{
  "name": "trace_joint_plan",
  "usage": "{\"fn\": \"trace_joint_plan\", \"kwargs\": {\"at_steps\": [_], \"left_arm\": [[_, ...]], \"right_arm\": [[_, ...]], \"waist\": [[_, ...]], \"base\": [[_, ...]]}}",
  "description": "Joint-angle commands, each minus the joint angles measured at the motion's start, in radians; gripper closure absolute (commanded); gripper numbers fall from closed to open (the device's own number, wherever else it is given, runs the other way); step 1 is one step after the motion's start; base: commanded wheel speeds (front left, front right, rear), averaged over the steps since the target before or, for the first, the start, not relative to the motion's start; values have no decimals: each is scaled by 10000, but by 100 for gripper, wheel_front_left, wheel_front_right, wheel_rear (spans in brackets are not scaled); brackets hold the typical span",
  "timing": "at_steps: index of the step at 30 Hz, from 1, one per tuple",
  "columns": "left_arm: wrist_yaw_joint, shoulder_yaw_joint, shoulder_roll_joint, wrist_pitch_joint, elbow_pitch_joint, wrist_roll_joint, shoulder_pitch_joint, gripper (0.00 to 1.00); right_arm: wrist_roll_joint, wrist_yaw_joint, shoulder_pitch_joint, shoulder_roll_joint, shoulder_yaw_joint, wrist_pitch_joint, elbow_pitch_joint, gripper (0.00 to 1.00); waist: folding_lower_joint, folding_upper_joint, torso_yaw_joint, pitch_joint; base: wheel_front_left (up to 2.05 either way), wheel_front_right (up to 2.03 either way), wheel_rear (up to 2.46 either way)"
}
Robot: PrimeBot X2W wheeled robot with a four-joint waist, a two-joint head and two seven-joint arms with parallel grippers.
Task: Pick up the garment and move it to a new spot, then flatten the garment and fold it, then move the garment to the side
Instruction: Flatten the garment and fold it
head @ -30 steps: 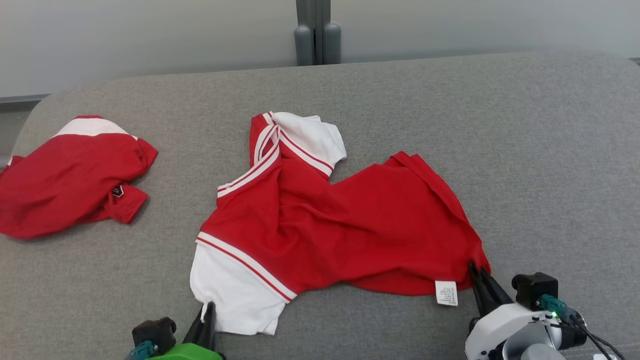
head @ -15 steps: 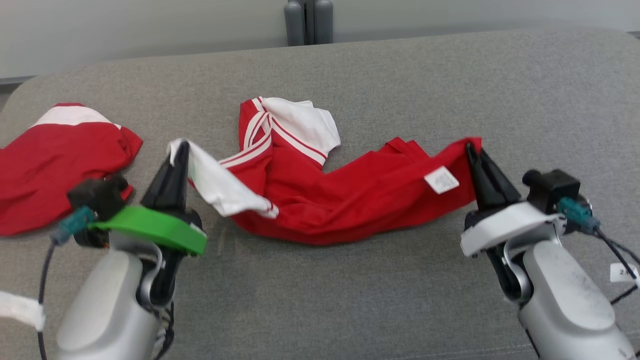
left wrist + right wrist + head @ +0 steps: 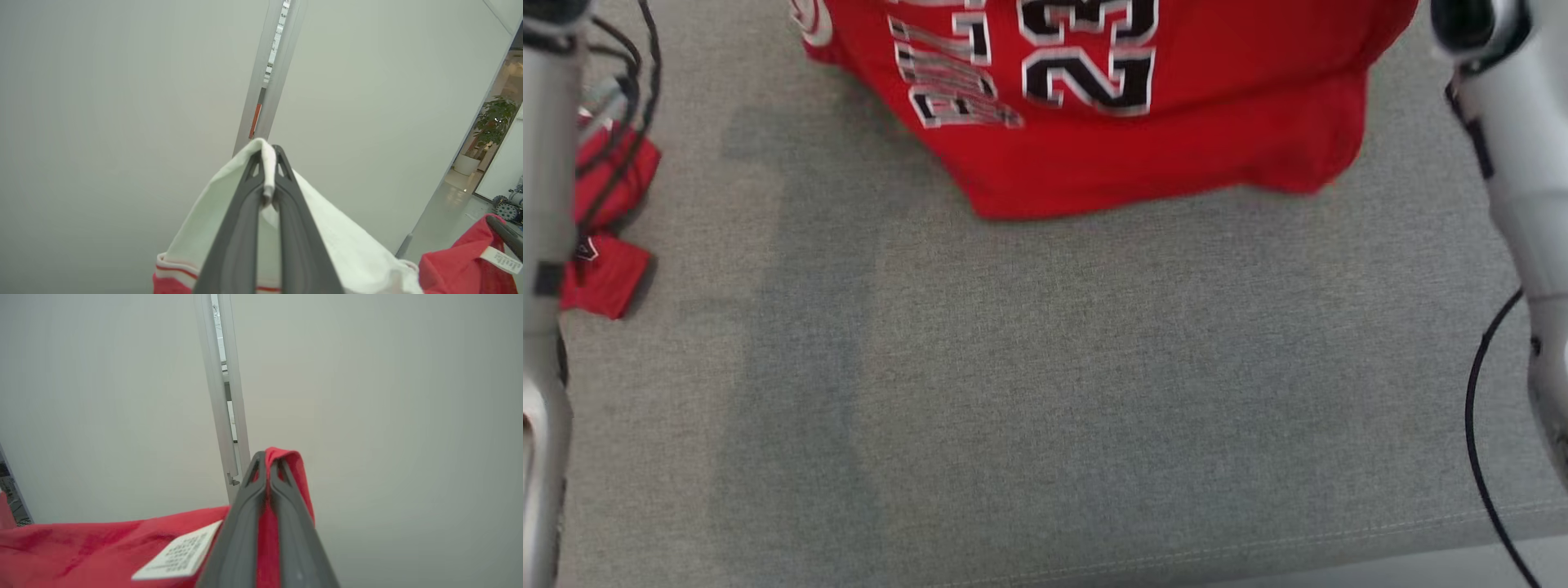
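Note:
The garment (image 3: 1143, 139) is a red jersey with white sleeves and black-and-white lettering, hanging in the air at the top of the head view with its lowest folds near the grey surface (image 3: 1045, 392). In the left wrist view my left gripper (image 3: 267, 163) is shut on the white sleeve edge of the garment (image 3: 335, 249). My right gripper (image 3: 269, 465) is shut on a red hem corner of the garment (image 3: 102, 547) beside its white care label (image 3: 179, 555). Both pale forearms run up the head view's side edges, the left (image 3: 543, 269) and the right (image 3: 1515, 163).
A second red garment (image 3: 609, 220) lies crumpled at the far left of the grey surface. Black cables hang beside both arms. The surface's front seam runs along the bottom of the head view. Beyond the grippers stands a pale wall with a vertical frame (image 3: 222, 396).
Both arms have risen, lifting the garment off the surface so it hangs spread between them. The head camera has tilted downward, so the view has shifted.

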Motion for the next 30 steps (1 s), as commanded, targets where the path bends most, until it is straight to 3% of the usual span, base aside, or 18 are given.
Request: {"fn": "trace_joint_plan", "kwargs": {"at_steps": [1,7,15,22,30], "left_arm": [[-31,23,39,14,403,31,-885,100],[-31,27,-201,-496,1847,165,-3918,100],[-31,-509,-291,-943,2441,-190,-5454,100],[-31,-1365,119,-1494,2037,-451,-4364,100],[-31,-1945,1050,-2257,358,-1036,-392,100]], "right_arm": [[178,-14,-904,-6,-95,60,340,100],[169,-14,-3780,-72,-219,-75,1869,100],[164,-11,-5504,-196,272,-355,3302,100],[1015,-11,-4784,-336,938,-505,3227,100],[2107,-11,-1172,-1050,1891,-585,1306,100]], "waist": [[-3,0,-158,1226],[-3,0,-272,1370],[-3,0,-277,1140],[-3,0,-161,1257],[-3,0,-165,666]], "base": [[0,0,0],[0,0,0],[0,0,0],[0,0,0],[0,0,0]]}}
